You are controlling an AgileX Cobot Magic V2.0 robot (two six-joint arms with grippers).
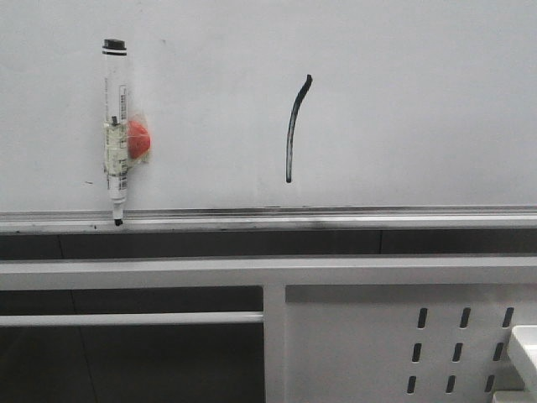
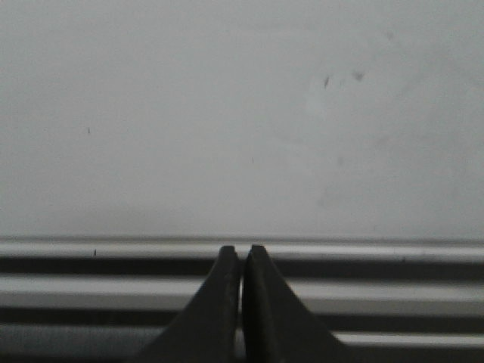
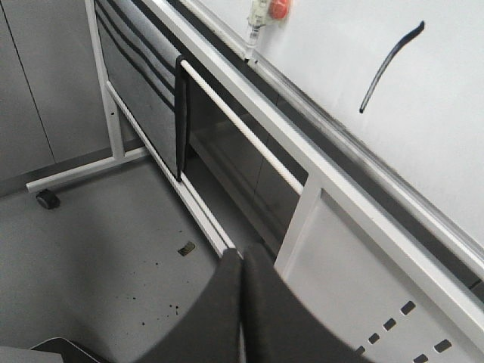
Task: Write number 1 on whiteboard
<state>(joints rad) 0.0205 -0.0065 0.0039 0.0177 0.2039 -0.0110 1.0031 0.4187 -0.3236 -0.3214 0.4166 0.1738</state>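
The whiteboard (image 1: 419, 101) fills the upper front view, with a silver rail (image 1: 336, 220) along its lower edge. The number 1 (image 1: 293, 130), a thin black, slightly curved stroke with a small hook on top, is drawn near the board's middle; it also shows in the right wrist view (image 3: 389, 66). A marker (image 1: 115, 134) with a black cap hangs upright on the board at the left, beside a red magnet (image 1: 138, 139), its tip at the rail. My left gripper (image 2: 242, 251) is shut and empty, facing the board (image 2: 227, 113) just above the rail. My right gripper (image 3: 243, 253) is shut and empty, well above the floor.
Below the rail is a white frame (image 1: 252, 273) with a white slotted panel (image 1: 403, 336) at the lower right. A white object (image 1: 524, 348) sits at the right edge. The right wrist view shows the grey floor (image 3: 98, 249), the stand's leg and a caster (image 3: 47, 199).
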